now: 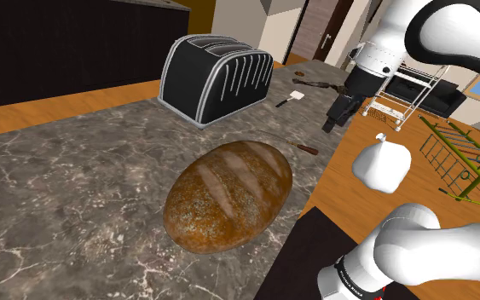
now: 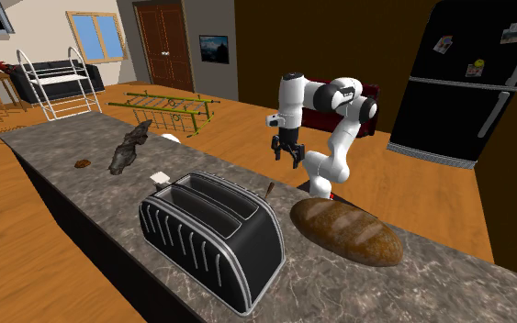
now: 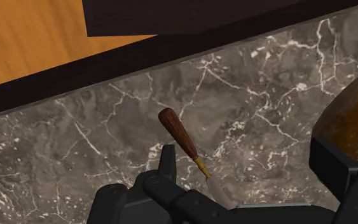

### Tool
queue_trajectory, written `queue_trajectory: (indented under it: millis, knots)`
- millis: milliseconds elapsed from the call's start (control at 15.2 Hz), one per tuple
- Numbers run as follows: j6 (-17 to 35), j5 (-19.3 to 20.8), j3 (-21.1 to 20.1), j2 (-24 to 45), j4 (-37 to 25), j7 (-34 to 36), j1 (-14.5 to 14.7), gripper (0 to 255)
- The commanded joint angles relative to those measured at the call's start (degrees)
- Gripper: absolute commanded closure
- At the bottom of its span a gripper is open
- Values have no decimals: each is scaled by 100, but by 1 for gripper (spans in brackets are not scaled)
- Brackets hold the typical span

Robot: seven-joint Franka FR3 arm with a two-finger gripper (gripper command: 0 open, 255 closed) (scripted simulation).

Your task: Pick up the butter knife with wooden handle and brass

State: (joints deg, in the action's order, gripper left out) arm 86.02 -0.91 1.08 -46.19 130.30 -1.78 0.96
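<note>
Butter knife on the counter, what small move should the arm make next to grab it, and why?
Probably lower the gripper toward the knife, easing sideways on the way. Its fingers stand open, it hangs above the counter, and the knife's wooden handle lies close to one finger rather than midway between them.

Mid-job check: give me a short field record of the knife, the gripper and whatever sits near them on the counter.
target: butter knife, wooden handle, brass collar
target state: lying flat on the marble counter, near its edge
gripper: gripper open, above the knife, not touching it
held: nothing
nearest neighbour: bread loaf, beside the knife, apart from it
also on counter: toaster, beyond the loaf
likely next: descend and close on the handle
</note>
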Motion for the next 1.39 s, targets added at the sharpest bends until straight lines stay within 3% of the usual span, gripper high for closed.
queue_trajectory:
  millis: [0, 726, 1320]
  knots:
    - [0, 0, 0, 0, 0, 0, 0, 0]
    - [1200, 773, -78, 2284, -554, -1341, 397, 0]
    - [1783, 791, -68, 2311, 4, -1282, 393, 0]
